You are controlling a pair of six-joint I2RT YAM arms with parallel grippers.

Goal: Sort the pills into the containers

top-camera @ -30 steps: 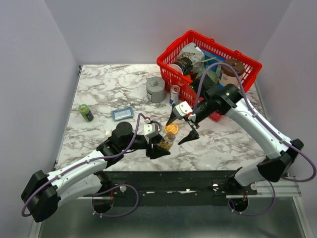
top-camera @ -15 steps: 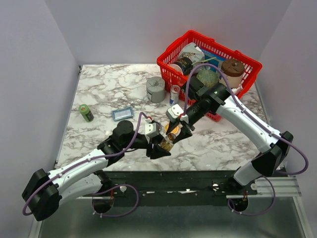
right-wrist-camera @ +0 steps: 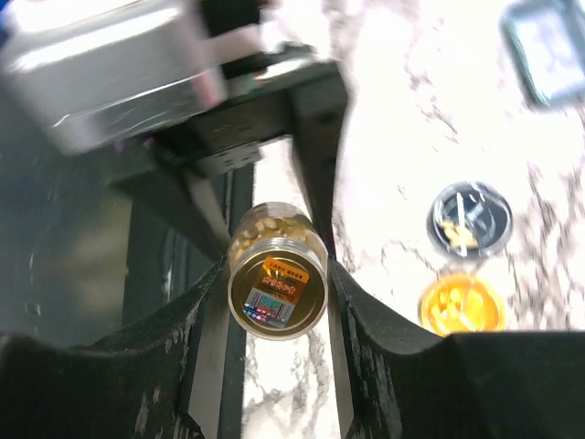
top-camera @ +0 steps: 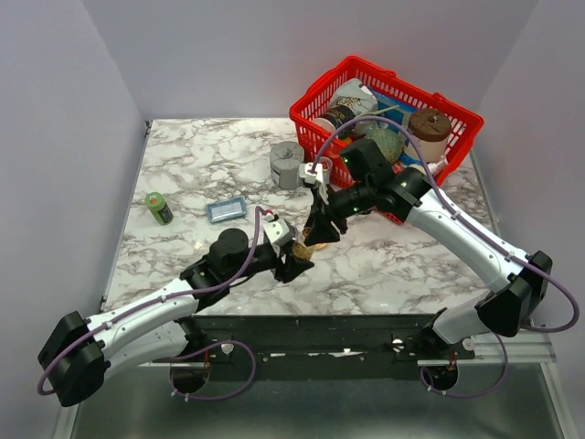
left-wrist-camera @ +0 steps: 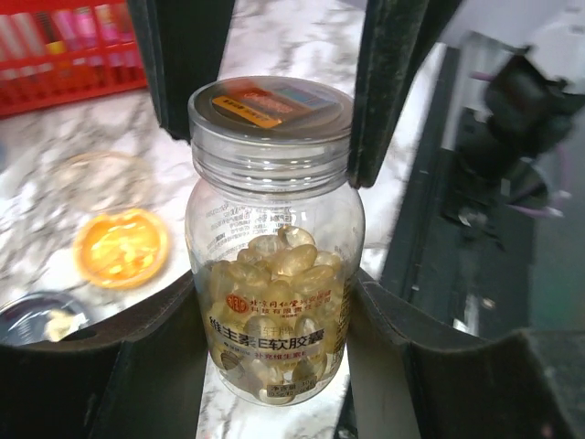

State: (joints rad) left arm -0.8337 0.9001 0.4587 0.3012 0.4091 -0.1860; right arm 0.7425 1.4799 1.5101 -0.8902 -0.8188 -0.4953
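Evidently uncapping, near the bench's (top-camera: 183,165) front edge: left end effector (left-wrist-camera: 274,340) clamps the pill bottle (left-wrist-camera: 274,274); right end effector (right-wrist-camera: 280,294) grips its lid (right-wrist-camera: 277,293); next, twist it off, bottle steady.

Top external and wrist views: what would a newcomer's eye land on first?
The clear pill bottle of golden capsules stands out, lid on, gripped by both arms at once: the left hand around its body, the right hand on its cap. Beside it on the marble table sit the orange dish and the dark dish, the latter with a few pale pieces inside.
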